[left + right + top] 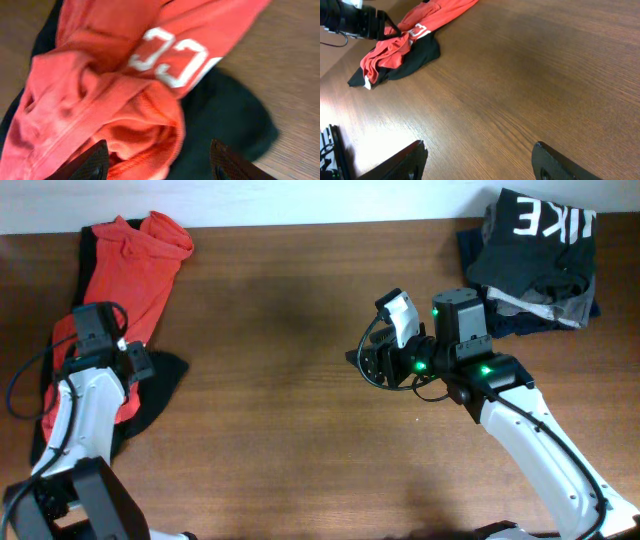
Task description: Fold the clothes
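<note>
The left gripper (159, 164) has its jaws spread wide. Its dark fingertips (91, 162) stand on either side of a bunched fold of the red-orange T-shirt (100, 100). Nothing is clamped between them, and whether the tips touch the cloth cannot be told. White lettering (172, 55) shows on the shirt just beyond that bunch. The shirt lies crumpled in a long strip at the left end of the table (290, 420), running from close to the far edge back toward the near left. It is draped over a black garment (165, 380), which pokes out along the shirt's right side and at its near end. The right gripper (480, 162) is also wide apart and empty, hanging over bare wood with its fingers pointing left, well apart from the shirt. A broad stretch of open tabletop lies between the two arms and runs toward the near edge. A folded dark and grey stack (535, 255) topped with white block letters sits at the far-right corner, just beyond the right arm, and its top reaches the table's far edge.
</note>
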`<state>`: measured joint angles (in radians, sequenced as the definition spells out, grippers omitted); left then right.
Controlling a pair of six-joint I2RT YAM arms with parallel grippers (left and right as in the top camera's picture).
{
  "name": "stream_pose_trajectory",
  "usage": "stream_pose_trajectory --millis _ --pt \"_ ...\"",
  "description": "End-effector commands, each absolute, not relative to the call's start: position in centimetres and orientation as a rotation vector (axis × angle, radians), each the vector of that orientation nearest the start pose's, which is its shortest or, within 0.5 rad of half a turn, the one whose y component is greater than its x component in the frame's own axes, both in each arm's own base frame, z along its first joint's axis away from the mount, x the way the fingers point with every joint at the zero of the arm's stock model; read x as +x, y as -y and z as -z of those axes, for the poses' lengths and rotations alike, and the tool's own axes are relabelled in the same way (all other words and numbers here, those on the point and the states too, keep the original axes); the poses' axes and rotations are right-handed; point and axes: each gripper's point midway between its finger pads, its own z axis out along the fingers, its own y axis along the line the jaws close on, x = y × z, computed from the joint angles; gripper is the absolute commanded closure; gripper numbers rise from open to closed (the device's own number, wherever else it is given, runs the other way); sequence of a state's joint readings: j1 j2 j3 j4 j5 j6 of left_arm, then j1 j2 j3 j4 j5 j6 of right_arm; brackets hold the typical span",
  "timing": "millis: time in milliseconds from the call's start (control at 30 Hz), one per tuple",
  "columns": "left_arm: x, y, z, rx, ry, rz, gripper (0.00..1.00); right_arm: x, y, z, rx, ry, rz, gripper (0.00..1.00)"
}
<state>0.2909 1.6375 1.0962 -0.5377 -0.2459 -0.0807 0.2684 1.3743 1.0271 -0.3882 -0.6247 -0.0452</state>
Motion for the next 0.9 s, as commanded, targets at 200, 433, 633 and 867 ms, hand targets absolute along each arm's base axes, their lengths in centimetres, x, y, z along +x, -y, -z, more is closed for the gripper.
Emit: stream_pose_trajectory --millis 200,433,633,867 --pt "36.8 -16.3 -5.3 -0.646 -2.643 -0.415 0.36 34.3 -20.1 -21.1 -0.678 -2.138 -0.821 0.28" --pt "37.4 -15.7 -4.7 -0.635 -2.646 -0.355 0.66 34.4 -20.1 -21.1 -0.678 -2.138 -0.820 0.28" --pt "38.3 -13.3 -4.4 -0.593 -2.659 -0.154 0.99 34.4 -20.1 -21.1 -0.679 -2.138 -0.820 0.29" --pt "41.3 -10.1 -8.4 -0.496 -2.584 0.123 0.99 34.8 -19.9 -21.5 -0.671 -2.120 -0.803 0.36"
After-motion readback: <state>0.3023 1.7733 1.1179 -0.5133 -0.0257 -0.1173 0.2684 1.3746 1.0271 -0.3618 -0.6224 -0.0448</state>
